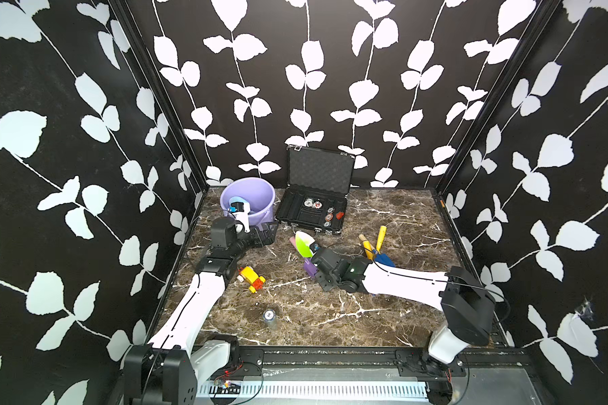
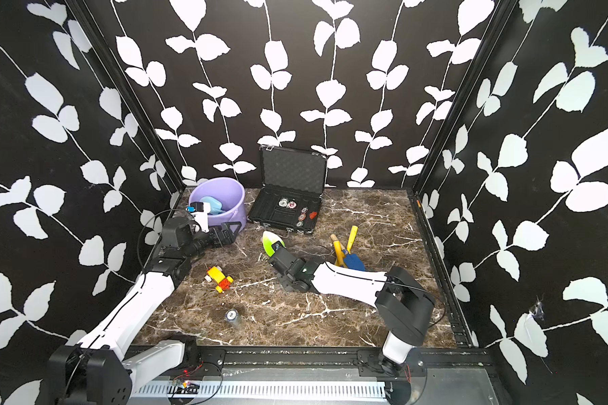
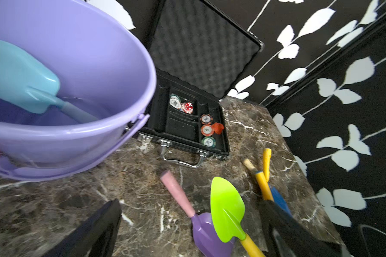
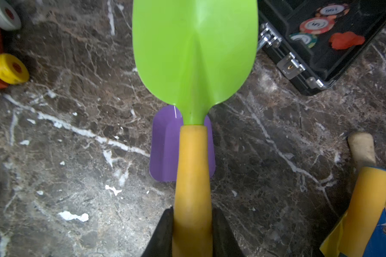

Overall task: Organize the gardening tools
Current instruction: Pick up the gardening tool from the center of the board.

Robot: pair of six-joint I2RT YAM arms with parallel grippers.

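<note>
Bright, even light from above fills both top views, which bow at the corners. The green trowel (image 1: pixel 304 243) glares white there. Shadows on the bench (image 1: pixel 330 315) are soft. In the right wrist view the fingers (image 4: pixel 163 235) blur at the lower edge.

The trowel (image 4: pixel 194 55) is showing a green head and yellow handle; the bucket (image 3: pixel 94 55) is looking lilac, the table (image 4: pixel 76 155) brown marble.
</note>
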